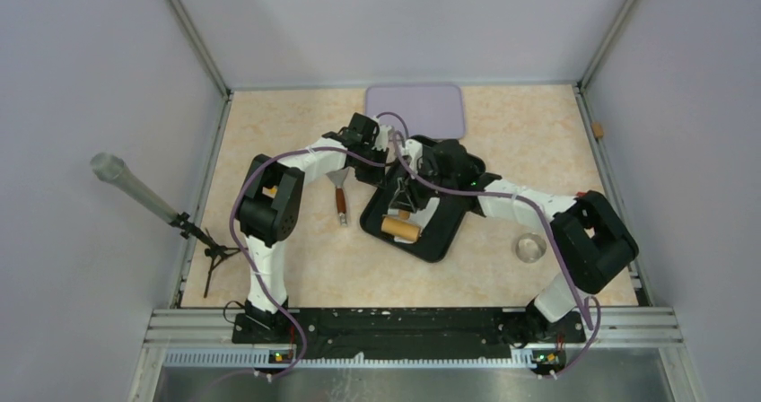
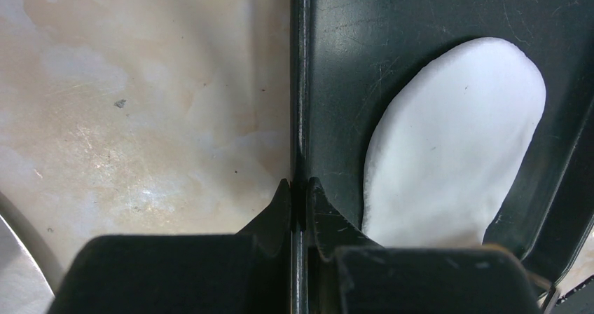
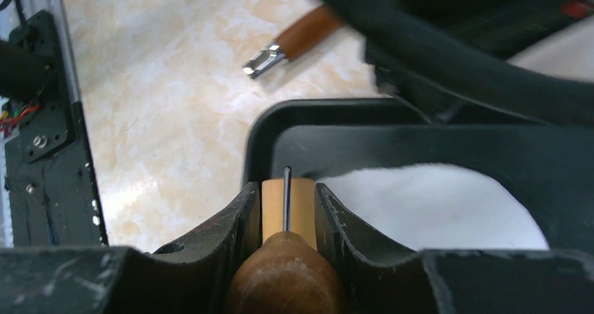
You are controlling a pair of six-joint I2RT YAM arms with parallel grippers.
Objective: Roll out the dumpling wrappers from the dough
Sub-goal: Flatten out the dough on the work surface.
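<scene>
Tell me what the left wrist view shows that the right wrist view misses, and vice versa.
Left wrist only: the left hand pinching the rim of the black tray. Right wrist only: the right hand closed on the wooden roller, and a brown-handled tool on the table. Both: the tray, the flattened white dough in it, the table.

A black tray (image 1: 444, 233) sits askew near the middle of the bench, with a wooden roller (image 1: 401, 229) on its near-left part. The left arm (image 1: 269, 205) and right arm (image 1: 588, 236) meet over its far side. A wooden-handled scraper (image 1: 341, 200) lies just left of the tray. A glass dish (image 1: 529, 247) stands near the right edge and a lavender board (image 1: 415, 110) at the far edge.
</scene>
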